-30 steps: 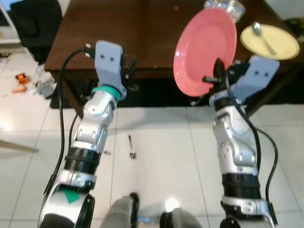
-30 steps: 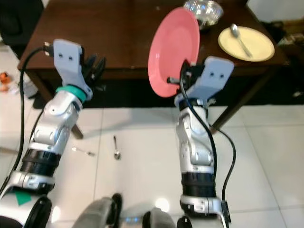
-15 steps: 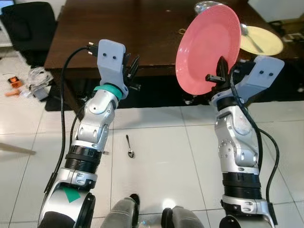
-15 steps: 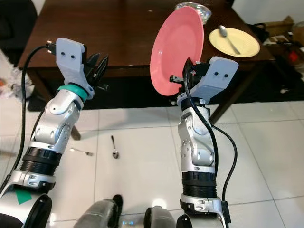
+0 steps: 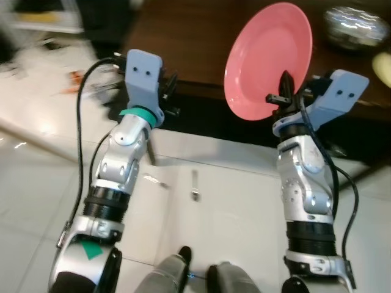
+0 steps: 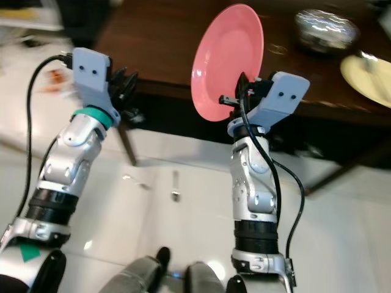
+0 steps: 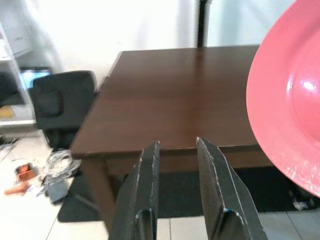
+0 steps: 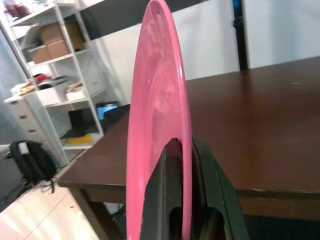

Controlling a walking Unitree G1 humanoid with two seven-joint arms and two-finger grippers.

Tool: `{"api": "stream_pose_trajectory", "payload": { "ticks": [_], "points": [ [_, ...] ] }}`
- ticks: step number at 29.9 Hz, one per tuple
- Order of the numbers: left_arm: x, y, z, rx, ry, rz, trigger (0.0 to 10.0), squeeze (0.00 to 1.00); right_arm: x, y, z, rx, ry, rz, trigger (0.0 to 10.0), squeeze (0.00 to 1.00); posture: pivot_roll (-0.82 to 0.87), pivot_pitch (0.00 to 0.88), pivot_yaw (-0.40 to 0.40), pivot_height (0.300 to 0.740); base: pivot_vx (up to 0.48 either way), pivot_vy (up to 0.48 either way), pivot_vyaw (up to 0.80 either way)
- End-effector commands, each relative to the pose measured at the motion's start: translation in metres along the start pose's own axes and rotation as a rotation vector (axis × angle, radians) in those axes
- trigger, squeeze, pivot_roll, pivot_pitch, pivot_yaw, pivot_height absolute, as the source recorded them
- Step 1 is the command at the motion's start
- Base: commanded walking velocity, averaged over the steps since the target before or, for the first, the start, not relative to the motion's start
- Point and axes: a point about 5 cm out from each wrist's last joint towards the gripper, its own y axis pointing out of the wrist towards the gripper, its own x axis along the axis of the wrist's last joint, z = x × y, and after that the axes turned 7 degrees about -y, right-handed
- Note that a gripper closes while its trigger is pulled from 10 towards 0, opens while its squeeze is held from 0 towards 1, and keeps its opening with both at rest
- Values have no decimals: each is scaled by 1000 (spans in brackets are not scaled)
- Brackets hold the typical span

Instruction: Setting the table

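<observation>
1. Right gripper [image 6: 243,91]: clenched on the lower rim of the pink plate [image 6: 227,61], held on edge in the air just short of the dark worktop [image 6: 177,36].
2. Left gripper [image 7: 175,165]: fingers slightly parted, grasping nothing, raised near the worktop edge.
3. Handling note (a judgement): carry the plate over the bare wood, tip it flat, lower it until it rests, then release; keep well apart from the yellow plate [image 6: 372,76] and metal bowl [image 6: 327,27].
4. Eye views: a spoon [image 5: 194,183] on the floor tiles.
5. Right wrist view: the fingers [image 8: 212,190] pinching both faces of the rim, plus shelves [image 8: 55,75].
</observation>
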Motion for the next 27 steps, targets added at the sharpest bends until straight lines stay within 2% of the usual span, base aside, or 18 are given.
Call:
{"api": "stream_pose_trajectory", "payload": {
  "ticks": [1, 6, 11, 13, 18, 19, 23, 24, 27],
  "points": [
    [-10, -3, -1, -7, -43, 61, 10000, 0, 3, -1, -2, -9, 11, -21, 10000, 0, 128, 67, 57, 740, 0, 0, 800],
    [-13, -4, -1, -11, -82, 103, 10000, 0, 4, -1, -2, -6, 16, -24, 10000, 0, 128, 67, 57, 740, 0, 0, 800],
    [-15, -3, 6, 69, -83, 113, 10000, 0, 4, -1, 0, 3, 26, -25, 10000, 0, 132, 71, 59, 740, 0, 0, 799],
    [-15, -3, 10, 108, -58, 105, 10000, 0, 4, -1, 0, 5, 28, -24, 10000, 0, 131, 71, 59, 740, 0, 0, 800],
    [-12, -2, 12, 112, -2, 93, 10000, 0, 4, -2, 0, 8, 30, -23, 10000, 0, 130, 73, 59, 740, 0, 0, 800],
    [-10, -2, 12, 110, 36, 85, 10000, 0, 4, -2, 0, 9, 31, -23, 10000, 0, 131, 74, 59, 740, 0, 0, 800],
    [-9, -2, 13, 113, 54, 80, 10000, 0, 4, -2, 0, 10, 31, -21, 10000, 0, 131, 74, 59, 740, 0, 0, 800],
    [-8, -1, 19, 145, 77, 86, 10000, 0, 3, -2, 0, 13, 32, -20, 10000, 0, 133, 76, 55, 740, 0, 0, 794],
    [-8, -1, 26, 184, 84, 96, 10000, 0, 3, -2, 0, 15, 34, -18, 10000, 0, 133, 76, 55, 740, 0, 0, 796]
  ]
}}
